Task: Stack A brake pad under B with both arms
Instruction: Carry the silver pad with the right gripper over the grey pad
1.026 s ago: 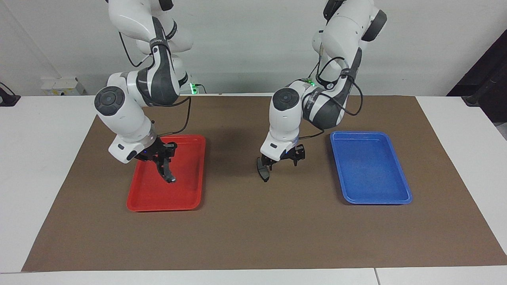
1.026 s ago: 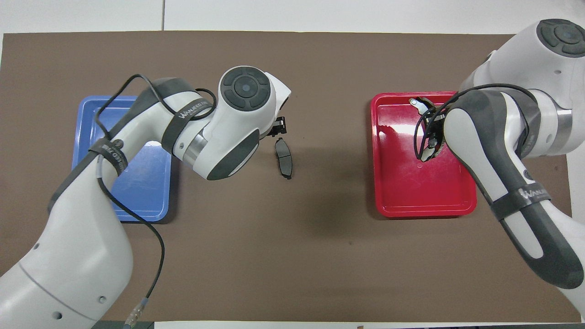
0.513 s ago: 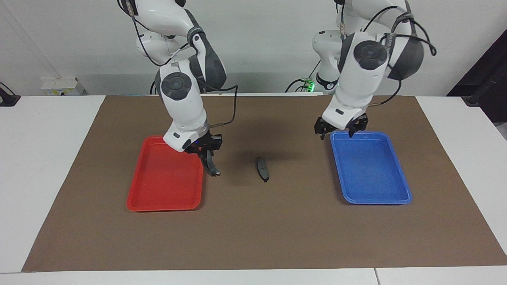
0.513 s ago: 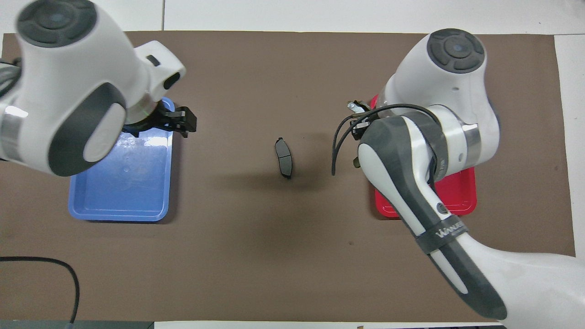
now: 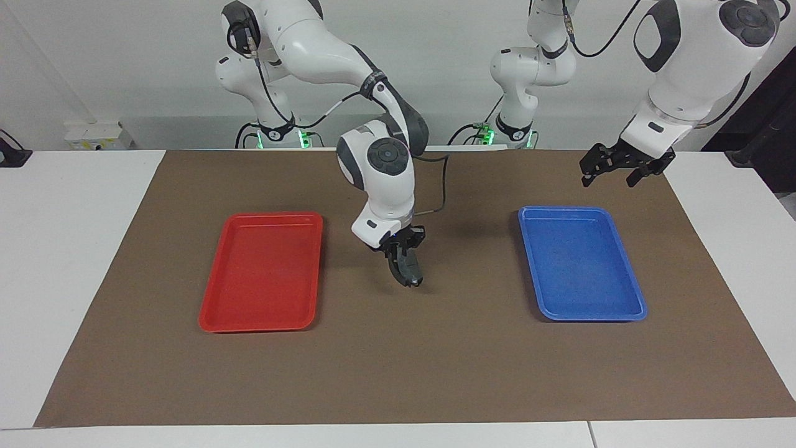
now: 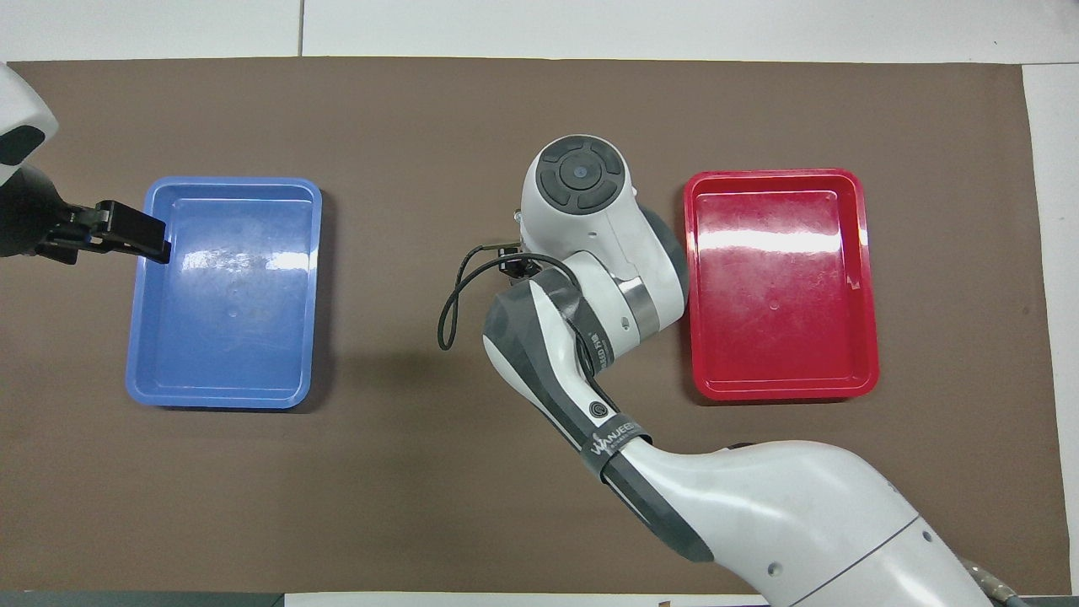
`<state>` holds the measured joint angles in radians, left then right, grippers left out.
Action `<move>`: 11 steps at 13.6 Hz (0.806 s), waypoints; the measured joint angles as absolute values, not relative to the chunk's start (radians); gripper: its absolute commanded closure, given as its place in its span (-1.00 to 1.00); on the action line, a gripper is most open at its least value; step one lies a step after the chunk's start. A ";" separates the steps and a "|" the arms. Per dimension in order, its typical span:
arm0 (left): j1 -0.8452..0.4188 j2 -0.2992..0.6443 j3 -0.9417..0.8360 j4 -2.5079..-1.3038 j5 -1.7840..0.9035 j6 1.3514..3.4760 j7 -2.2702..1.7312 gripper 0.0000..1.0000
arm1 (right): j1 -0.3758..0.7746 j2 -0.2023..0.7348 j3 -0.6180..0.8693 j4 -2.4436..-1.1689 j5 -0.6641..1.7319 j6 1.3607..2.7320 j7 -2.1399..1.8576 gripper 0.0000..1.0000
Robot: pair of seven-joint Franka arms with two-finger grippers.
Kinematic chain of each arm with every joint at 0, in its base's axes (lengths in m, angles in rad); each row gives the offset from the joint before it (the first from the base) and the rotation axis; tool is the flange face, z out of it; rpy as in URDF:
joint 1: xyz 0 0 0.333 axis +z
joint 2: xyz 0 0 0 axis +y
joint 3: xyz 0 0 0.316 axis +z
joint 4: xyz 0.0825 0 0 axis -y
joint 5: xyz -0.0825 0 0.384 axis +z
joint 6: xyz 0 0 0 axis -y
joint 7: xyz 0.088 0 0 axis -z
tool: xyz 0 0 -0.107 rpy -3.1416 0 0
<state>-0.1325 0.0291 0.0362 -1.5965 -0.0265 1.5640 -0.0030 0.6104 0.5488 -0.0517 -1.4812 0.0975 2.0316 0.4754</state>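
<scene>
My right gripper [image 5: 402, 257] hangs low over the middle of the brown mat, shut on B [image 5: 405, 271], the long dark pad, which points down from its fingers. The A brake pad lies on the mat right below. Only a dark tip [image 5: 417, 282] of it peeks out, and I cannot tell whether B touches it. In the overhead view the right arm covers both pads. My left gripper [image 5: 610, 178] is open, holds nothing, and is raised near the blue tray. The left gripper [image 6: 135, 239] sits at that tray's rim in the overhead view.
An empty red tray [image 5: 261, 274] [image 6: 775, 287] lies toward the right arm's end of the mat. An empty blue tray [image 5: 581, 261] [image 6: 223, 295] lies toward the left arm's end. The brown mat [image 5: 398, 373] covers most of the white table.
My right arm carried B from over the red tray to the mat's middle, above the A pad. My left arm, open, drew away from the A pad and rose by the blue tray.
</scene>
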 measured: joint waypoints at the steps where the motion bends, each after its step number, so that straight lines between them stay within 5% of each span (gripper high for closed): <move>1: -0.134 0.021 0.035 -1.616 -0.027 1.577 -0.003 -0.99 | 0.613 0.557 -0.051 -1.483 0.097 2.044 0.475 1.00; 11: -0.136 0.015 0.040 -1.647 -0.027 1.592 -0.003 -0.99 | 0.616 0.567 -0.046 -1.549 0.129 2.131 0.423 1.00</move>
